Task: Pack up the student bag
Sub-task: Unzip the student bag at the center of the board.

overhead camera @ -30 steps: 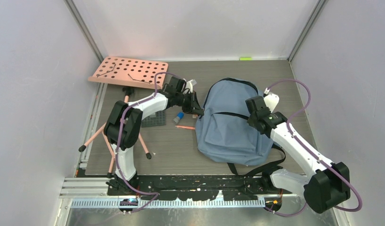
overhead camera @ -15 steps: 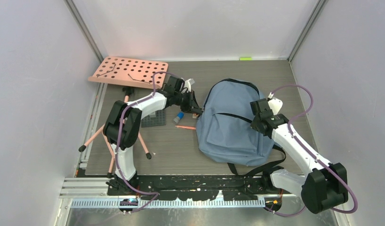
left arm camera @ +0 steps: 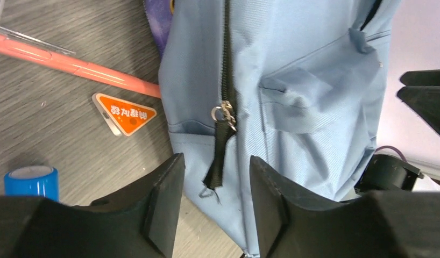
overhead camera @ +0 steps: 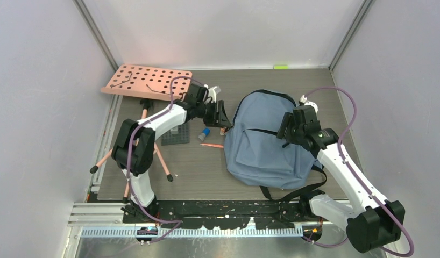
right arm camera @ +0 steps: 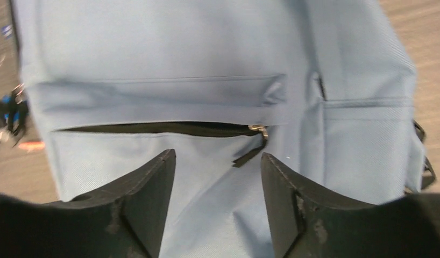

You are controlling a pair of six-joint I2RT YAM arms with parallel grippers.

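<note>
The student bag [overhead camera: 263, 145], blue-grey, lies flat on the table right of centre. At its left edge my left gripper [overhead camera: 223, 121] is open. In the left wrist view, the black pull strap [left arm camera: 220, 156] of the side zipper hangs loose between my left gripper's [left arm camera: 215, 161] fingers, touching neither. My right gripper [overhead camera: 286, 129] hovers open over the right part of the student bag [right arm camera: 207, 48]. In the right wrist view, the front pocket zipper [right arm camera: 164, 129] and its pull [right arm camera: 249, 153] lie just beyond my right gripper [right arm camera: 218, 156].
A pink pen [overhead camera: 211, 145], a blue cylinder [overhead camera: 205, 133] and an orange triangular tag [left arm camera: 125, 112] lie just left of the bag. A dark grey plate [overhead camera: 175, 135] is further left. A pink pegboard on a tripod [overhead camera: 148, 81] stands at the back left.
Both grippers have opened. The left one let go of the zipper pull strap and drew back slightly. The right one rose slightly and turned, staying above the right part of the bag.
</note>
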